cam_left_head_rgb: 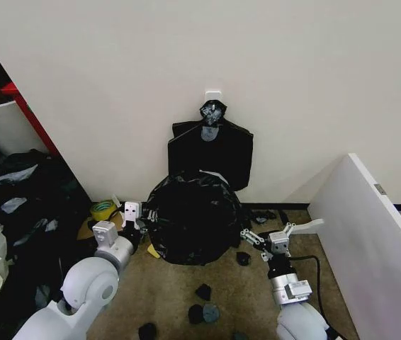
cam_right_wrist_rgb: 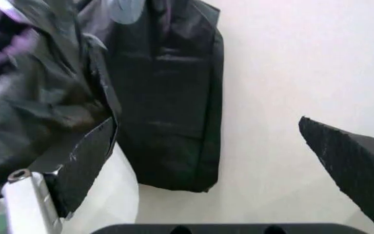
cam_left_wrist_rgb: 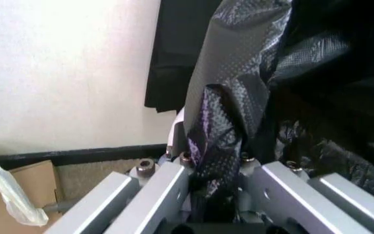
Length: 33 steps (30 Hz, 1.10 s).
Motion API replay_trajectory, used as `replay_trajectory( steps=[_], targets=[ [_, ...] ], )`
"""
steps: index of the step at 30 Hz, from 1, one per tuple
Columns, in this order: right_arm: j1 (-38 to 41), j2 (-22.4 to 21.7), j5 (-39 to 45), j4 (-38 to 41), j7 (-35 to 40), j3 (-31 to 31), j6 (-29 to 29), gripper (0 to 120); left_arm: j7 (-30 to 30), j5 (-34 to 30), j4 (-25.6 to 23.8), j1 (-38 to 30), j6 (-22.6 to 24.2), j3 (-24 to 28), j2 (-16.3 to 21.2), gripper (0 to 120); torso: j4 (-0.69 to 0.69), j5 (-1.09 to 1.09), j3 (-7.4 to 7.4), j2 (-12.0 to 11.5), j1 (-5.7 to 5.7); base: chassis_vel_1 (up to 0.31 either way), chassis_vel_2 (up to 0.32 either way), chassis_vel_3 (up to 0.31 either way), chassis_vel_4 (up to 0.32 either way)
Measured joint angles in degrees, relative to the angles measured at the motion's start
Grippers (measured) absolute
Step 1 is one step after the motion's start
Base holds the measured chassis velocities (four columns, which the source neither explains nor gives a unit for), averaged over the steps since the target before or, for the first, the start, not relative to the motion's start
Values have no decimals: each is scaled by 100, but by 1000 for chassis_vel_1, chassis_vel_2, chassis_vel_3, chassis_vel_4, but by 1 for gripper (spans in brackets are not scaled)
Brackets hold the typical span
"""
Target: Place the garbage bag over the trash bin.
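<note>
Bag draped over the bin against the wall: left gripper pinching its left edge, right gripper spread empty at its right.

On the floor by the wall's foot, the left gripper (cam_left_head_rgb: 131, 212) is closed on a fold of the garbage bag (cam_left_head_rgb: 192, 216), which bulges over the trash bin (cam_right_wrist_rgb: 112, 195) between the two arms. The right gripper (cam_left_head_rgb: 280, 236) stands just off the bag's right side, fingers wide apart, so the loose right edge lies toward its left. The left wrist view shows the crinkled film caught between the jaws; the right wrist view shows a bare strip of white bin wall under the film, barely seen in the head view, and the flat black bundle (cam_left_head_rgb: 211, 152) hanging on the wall.
</note>
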Motion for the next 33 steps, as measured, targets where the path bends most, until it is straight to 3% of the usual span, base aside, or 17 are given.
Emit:
replay_trajectory(
  steps=[5,9,15,19,28,30,33],
  targets=[
    [64,4,347,-148,-295,4,245,100,1,-2,-62,36,17,-6,3,0,0,0,0,0,0,0,0,0,0],
    [169,22,495,-487,-1007,14,719,100,2,-5,-180,97,80,-7,9,0,0,0,0,0,0,0,0,0,0],
    [318,61,79,-1169,-1521,196,1127,100,5,-40,-248,76,107,21,50,0,0,0,0,0,0,0,0,0,0],
    [396,54,-573,-1497,-1340,429,1155,100,6,-56,-252,73,107,10,64,0,0,0,0,0,0,0,0,0,0],
    [380,21,-1373,-1331,-452,1141,863,100,20,-57,-122,21,52,78,38,0,0,0,0,0,0,0,0,0,0],
    [365,-9,-1338,-1136,-269,1375,704,100,46,-35,-50,32,-27,135,37,0,0,0,0,0,0,0,0,0,0],
    [151,-117,-405,-230,-205,1479,371,100,85,34,41,78,-248,283,5,0,-1,-1,0,0,0,0,0,0,0]
  ],
)
